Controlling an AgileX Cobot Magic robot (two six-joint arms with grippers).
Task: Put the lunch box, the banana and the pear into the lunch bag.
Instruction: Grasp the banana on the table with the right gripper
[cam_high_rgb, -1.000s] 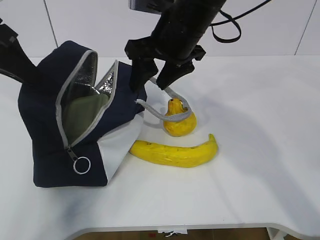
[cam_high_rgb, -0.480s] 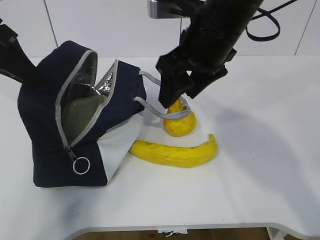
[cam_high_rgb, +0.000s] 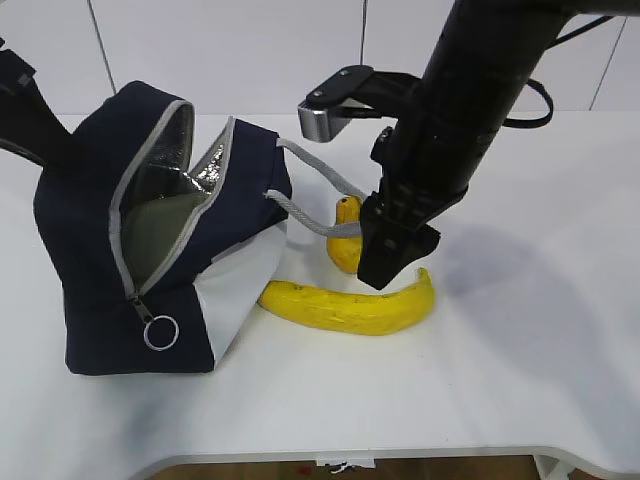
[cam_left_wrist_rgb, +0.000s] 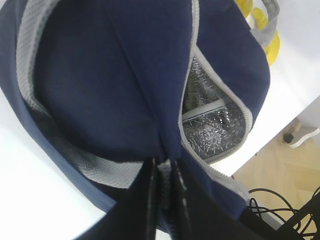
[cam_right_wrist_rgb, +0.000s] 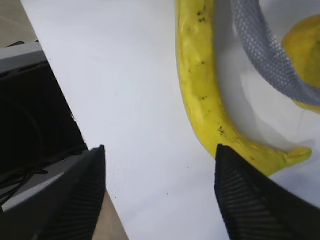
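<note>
The navy lunch bag (cam_high_rgb: 110, 300) stands at the left with its zipper open. The sage-green lid of the lunch box (cam_high_rgb: 165, 235) shows inside it. The banana (cam_high_rgb: 345, 305) lies on the table right of the bag. The pear (cam_high_rgb: 346, 232) stands behind it, partly hidden by my right gripper (cam_high_rgb: 392, 268). In the right wrist view my right gripper (cam_right_wrist_rgb: 159, 152) is open and empty over bare table, with the banana (cam_right_wrist_rgb: 200, 85) by its right finger and the pear (cam_right_wrist_rgb: 305, 55) beyond. My left gripper (cam_left_wrist_rgb: 162, 172) is shut on the lunch bag (cam_left_wrist_rgb: 110, 75) at the end of its zipper.
A grey webbing handle (cam_high_rgb: 310, 225) loops from the bag over the pear and crosses the right wrist view (cam_right_wrist_rgb: 265, 55). The bag's silver lining (cam_left_wrist_rgb: 212, 125) shows through the opening. The table's front edge (cam_high_rgb: 400, 452) is near. The left arm (cam_high_rgb: 25, 105) reaches in behind the bag.
My right arm has moved right and down, from above the bag's handles to low over the pear and banana. The bag, fruit and left arm have stayed put.
</note>
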